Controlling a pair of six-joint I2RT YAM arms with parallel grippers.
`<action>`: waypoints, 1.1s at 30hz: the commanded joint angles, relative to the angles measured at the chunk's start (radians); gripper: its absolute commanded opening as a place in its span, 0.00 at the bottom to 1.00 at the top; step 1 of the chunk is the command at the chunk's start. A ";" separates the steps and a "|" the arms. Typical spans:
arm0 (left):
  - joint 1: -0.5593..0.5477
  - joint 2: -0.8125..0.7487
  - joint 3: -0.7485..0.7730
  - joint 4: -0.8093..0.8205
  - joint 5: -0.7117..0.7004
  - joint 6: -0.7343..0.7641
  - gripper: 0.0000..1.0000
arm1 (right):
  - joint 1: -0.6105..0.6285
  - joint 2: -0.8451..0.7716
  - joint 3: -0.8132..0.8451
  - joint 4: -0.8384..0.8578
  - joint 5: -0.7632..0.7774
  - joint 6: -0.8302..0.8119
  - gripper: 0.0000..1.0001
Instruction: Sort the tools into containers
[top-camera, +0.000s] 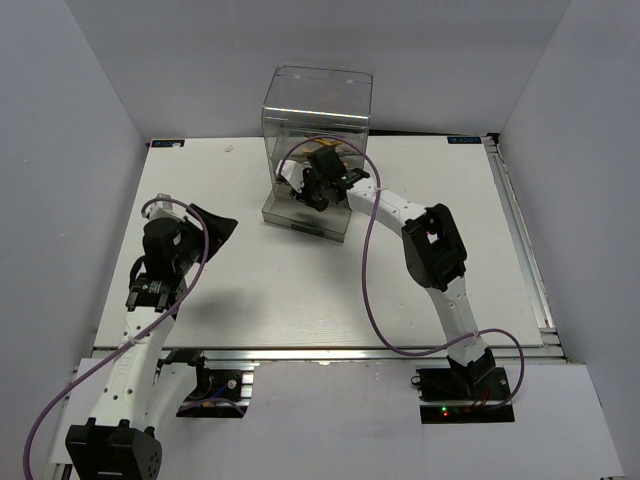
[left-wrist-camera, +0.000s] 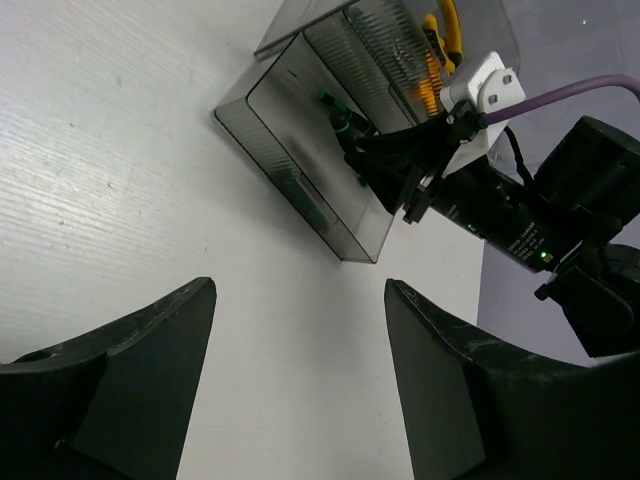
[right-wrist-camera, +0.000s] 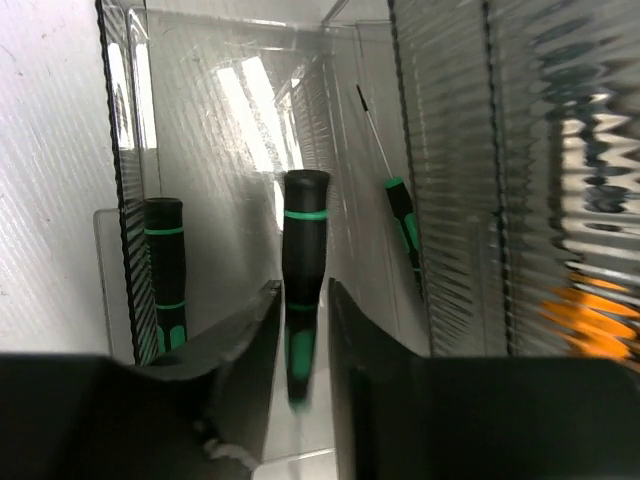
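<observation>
Right gripper (right-wrist-camera: 303, 292): its fingers were drawn close together inside the pulled-out drawer, with one screwdriver standing in the narrow gap. Whether the pads pressed it could not be told.
Screwdriver between the fingers (right-wrist-camera: 305, 245): black handle with green bands, butt end pointing away from the wrist; its lower end was blurred.
Second screwdriver (right-wrist-camera: 165, 270): it lay along the drawer's side at the left of the right wrist view, apart from the fingers.
Third screwdriver (right-wrist-camera: 403, 225): it lay at the right of that view, with its thin metal shaft pointing toward the far wall.
Drawer (top-camera: 300, 222): the lowest one, clear and smoky grey, slid out toward the arms and resting on the table (top-camera: 300, 290).
Pliers (left-wrist-camera: 440, 40): the orange handles showed through the ribbed wall of a higher drawer, above the open one.
Box (top-camera: 318, 100): it stood tall and upright at the far middle of the table.
Left gripper (left-wrist-camera: 300, 380): its fingers were spread wide with nothing between them, above bare tabletop, well apart from the box and pointed toward it.
</observation>
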 joint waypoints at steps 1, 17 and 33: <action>-0.002 -0.019 -0.045 0.036 0.048 -0.057 0.79 | -0.001 0.001 0.055 0.058 -0.007 -0.029 0.34; -0.002 0.030 -0.069 0.062 0.053 -0.094 0.75 | 0.026 -0.104 0.047 -0.342 -0.538 -0.250 0.02; -0.002 -0.002 -0.080 0.029 0.038 -0.094 0.75 | 0.085 -0.106 -0.256 0.099 0.059 0.011 0.01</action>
